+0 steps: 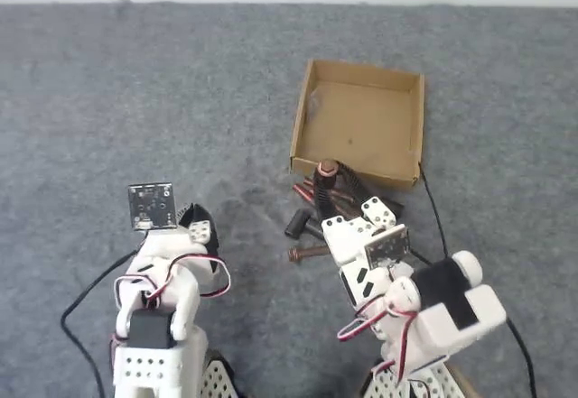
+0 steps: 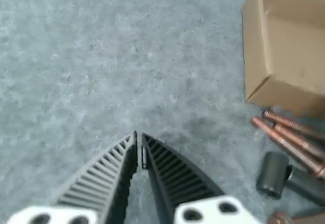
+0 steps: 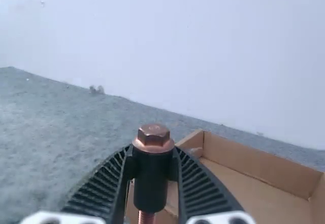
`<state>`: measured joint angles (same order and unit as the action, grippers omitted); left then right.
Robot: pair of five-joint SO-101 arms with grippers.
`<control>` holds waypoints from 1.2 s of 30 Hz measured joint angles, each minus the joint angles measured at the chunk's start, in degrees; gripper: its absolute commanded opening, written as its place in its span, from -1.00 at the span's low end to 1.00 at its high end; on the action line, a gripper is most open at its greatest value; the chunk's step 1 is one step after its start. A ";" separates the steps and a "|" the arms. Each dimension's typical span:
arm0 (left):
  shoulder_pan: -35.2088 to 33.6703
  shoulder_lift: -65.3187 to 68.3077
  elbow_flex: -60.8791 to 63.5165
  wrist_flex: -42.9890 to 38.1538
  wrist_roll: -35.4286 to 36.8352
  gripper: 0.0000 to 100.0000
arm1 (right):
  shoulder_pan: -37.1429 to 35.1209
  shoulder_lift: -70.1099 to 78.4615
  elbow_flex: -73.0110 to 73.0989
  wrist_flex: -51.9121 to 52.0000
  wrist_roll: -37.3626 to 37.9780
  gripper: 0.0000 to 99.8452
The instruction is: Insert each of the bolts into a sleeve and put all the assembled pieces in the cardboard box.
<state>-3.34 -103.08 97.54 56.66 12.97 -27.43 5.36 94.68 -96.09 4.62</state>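
Lower centre, we see the right gripper [image 3: 152,155] clamped on a black cylindrical sleeve [image 3: 151,181] carrying a copper hex-headed bolt [image 3: 153,136]. Our left gripper [image 2: 138,140] is pressed together.

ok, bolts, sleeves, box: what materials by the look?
The bolts look like metal: copper-coloured sheen, threaded shanks, hex head; maybe plated steel. The sleeve in the right gripper is matte black, plastic or coated metal, can't tell. The cardboard box is plain dull brown board.
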 measured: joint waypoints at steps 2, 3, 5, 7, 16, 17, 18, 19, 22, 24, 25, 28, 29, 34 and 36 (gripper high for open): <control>-0.09 0.00 0.00 0.18 -0.79 -0.97 | 0.09 -0.70 0.18 0.00 0.00 -0.99; -0.09 0.00 0.00 0.18 -0.88 -0.97 | 0.35 -0.88 0.18 0.00 0.00 -0.99; -0.09 0.00 0.00 0.35 -1.05 -0.97 | 0.44 -1.05 0.18 0.00 0.00 -0.99; -0.09 0.00 0.00 0.35 -1.05 -0.97 | 0.18 -1.14 0.26 0.00 0.00 -0.99; -0.09 0.00 0.00 0.35 -1.14 -0.97 | 4.66 -1.14 -0.62 3.25 8.79 -0.99; -0.09 0.00 0.00 0.35 -1.14 -0.97 | 6.24 -1.14 -1.85 5.36 9.32 -0.99; -0.09 0.00 0.00 0.35 -1.14 -0.97 | 8.09 -1.14 -3.34 7.47 9.58 -0.99; -0.09 0.00 0.00 0.35 -1.14 -0.97 | 9.93 -1.14 -5.10 9.58 9.76 -0.99; -0.09 0.00 0.00 0.35 -1.14 -0.97 | 14.33 -1.14 -10.46 15.82 10.02 -0.99; -0.09 0.00 0.00 0.35 -1.14 -0.97 | 16.18 -1.14 -13.27 19.25 10.02 -0.99; -0.09 0.00 0.00 0.35 -1.14 -0.97 | 16.70 -1.14 -14.24 20.57 10.02 -0.99; -0.09 0.00 0.00 0.35 -1.14 -0.97 | 16.79 -3.43 -15.82 25.23 10.02 -0.99; -0.09 0.00 0.00 0.35 -1.14 -0.97 | 16.70 -5.01 -16.18 27.34 10.02 -0.99; -0.09 0.00 0.00 0.35 -1.14 -0.97 | 17.85 -17.76 -21.19 49.23 10.02 -0.99; -0.09 0.00 0.00 0.35 -1.14 -0.97 | 18.73 -24.00 -25.67 63.38 8.09 -0.99</control>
<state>-3.43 -103.08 97.54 57.01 11.82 -8.70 -18.64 69.01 -32.70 12.70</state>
